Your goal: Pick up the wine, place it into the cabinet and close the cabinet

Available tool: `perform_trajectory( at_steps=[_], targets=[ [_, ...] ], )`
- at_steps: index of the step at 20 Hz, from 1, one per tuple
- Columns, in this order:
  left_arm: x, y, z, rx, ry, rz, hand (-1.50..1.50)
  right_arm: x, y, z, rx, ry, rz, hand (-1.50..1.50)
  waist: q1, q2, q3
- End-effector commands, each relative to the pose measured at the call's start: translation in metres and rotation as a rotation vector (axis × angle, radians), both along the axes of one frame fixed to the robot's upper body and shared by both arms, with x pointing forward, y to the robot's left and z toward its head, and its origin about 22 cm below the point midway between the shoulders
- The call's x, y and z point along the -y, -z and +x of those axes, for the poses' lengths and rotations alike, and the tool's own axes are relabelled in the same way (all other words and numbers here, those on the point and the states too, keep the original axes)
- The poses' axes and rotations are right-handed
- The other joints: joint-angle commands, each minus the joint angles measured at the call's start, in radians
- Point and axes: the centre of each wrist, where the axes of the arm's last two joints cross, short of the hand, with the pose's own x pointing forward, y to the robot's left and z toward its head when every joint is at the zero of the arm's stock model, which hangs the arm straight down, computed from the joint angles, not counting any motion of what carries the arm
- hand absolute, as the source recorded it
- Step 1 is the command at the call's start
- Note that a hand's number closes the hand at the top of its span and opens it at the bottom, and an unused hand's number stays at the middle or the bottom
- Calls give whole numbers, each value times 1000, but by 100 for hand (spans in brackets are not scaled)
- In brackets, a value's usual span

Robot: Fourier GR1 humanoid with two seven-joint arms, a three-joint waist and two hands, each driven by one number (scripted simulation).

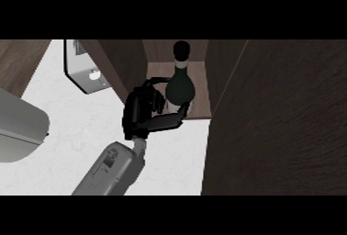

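We see a dark green bottle (180, 85) of wine standing upright in the open front of the cabinet (196, 57), its black-capped neck pointing up. Its body is over the front part of the cabinet's pale brown floor (200, 110). We cannot tell whether its base rests on that floor, since the hand hides it. The left hand (143, 112), black, holds the bottle from the left. Its fingers (163, 121) curl round the lower body, with one reaching across below it and another arching up past its left side. The grey forearm (112, 170) runs from the hand down and left to the lower edge of the view. To the right of the bottle, a large dark wood door (278, 128) stands open and fills that side of the view. A dark wood side wall (122, 59) rises just left of the opening. Below and left of the cabinet lies the white marbled desk (81, 119). On it, near the top left, lies a pale flat thing (85, 73) with a dark rim and a round hole, and we cannot tell what it is. A big rounded grey shape (17, 126) juts in from the left edge, and no right hand shows.
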Motion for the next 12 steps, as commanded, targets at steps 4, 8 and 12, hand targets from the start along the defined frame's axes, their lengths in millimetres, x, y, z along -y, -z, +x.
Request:
perform_trajectory(
  at_steps=[4,8,12],
  targets=[
    [8,51,-12,-44,-10,29,150,7,-23,-35,44,-55,71,-150,-6,2,-1],
    [12,51,6,-42,-39,55,150,11,-22,-37,45,-70,87,-150,-14,3,0],
    [5,60,15,-32,-50,-2,150,10,-20,-41,39,-84,68,-150,-19,3,0]
  ],
)
